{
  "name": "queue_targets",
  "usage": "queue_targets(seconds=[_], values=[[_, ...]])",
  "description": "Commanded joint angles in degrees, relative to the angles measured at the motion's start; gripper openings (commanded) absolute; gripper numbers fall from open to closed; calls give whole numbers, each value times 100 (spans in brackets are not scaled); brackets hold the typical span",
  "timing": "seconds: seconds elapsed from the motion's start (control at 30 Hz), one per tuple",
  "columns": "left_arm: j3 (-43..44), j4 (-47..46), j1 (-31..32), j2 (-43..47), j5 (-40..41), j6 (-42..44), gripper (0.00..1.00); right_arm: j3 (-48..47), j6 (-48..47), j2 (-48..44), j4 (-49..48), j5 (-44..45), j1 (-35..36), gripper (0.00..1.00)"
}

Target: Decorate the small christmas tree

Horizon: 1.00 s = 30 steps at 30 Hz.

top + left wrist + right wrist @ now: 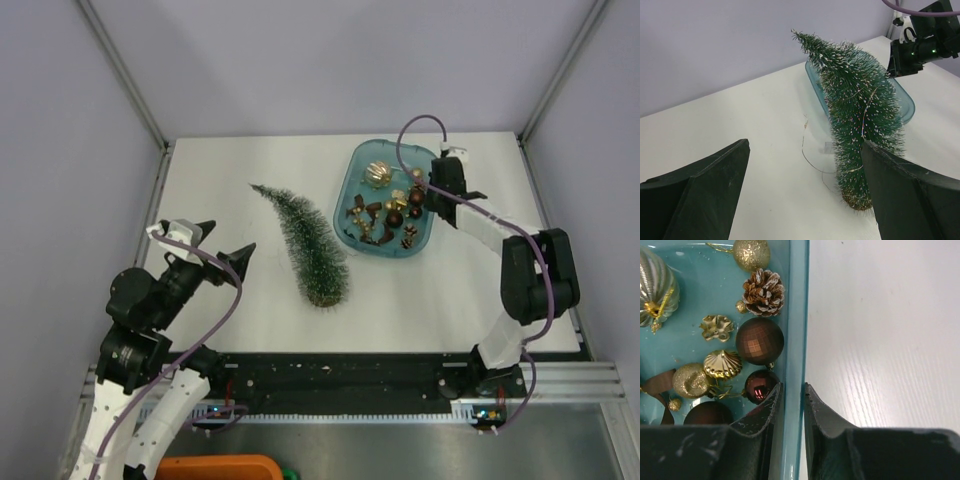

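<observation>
Two grippers are in view. The left gripper [230, 238] hangs released near the left edge of the counter [220, 320], jaws spread wide and holding nothing, facing the small christmas tree [310, 245]. The tree stands on its base around the middle of the counter, a little left of centre, apart from both grippers. A thin wire strand [807, 160] trails from its lower bristles onto the counter.

The blue tray [345, 205] sits just right of the tree, toward the far right corner. It holds loose ornaments, including:
- a faceted brown ball [760, 340]
- a frosted pine cone [763, 292]
- several gold baubles

The right gripper [792, 387] is at the tray's right side. One finger is inside the wall and the other outside, clenched on the rim. The inner finger lies against a glossy dark red ball [759, 386].
</observation>
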State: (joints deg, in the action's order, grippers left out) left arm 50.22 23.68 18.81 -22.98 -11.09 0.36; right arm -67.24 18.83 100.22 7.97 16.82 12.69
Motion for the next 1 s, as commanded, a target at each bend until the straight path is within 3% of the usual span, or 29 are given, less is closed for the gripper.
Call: queue_targets(seconds=[0.0, 0.37, 0.67, 0.83, 0.97], values=[[14, -171, -44, 171, -7, -18, 99, 816, -432, -757, -5, 252, -82, 11], [6, -171, -44, 171, -121, -18, 99, 1662, -1004, -2156, 100, 164, -662, 11], [-82, -92, -44, 189, -191, -19, 99, 1196, -688, -2121, 232, -442, -601, 39], [-214, -48, -44, 206, -174, 17, 99, 1143, -539, -2595, 363, -592, -338, 44], [-293, -101, -44, 128, -165, -18, 99, 1204, -442, -2999, 197, -820, 303, 46]])
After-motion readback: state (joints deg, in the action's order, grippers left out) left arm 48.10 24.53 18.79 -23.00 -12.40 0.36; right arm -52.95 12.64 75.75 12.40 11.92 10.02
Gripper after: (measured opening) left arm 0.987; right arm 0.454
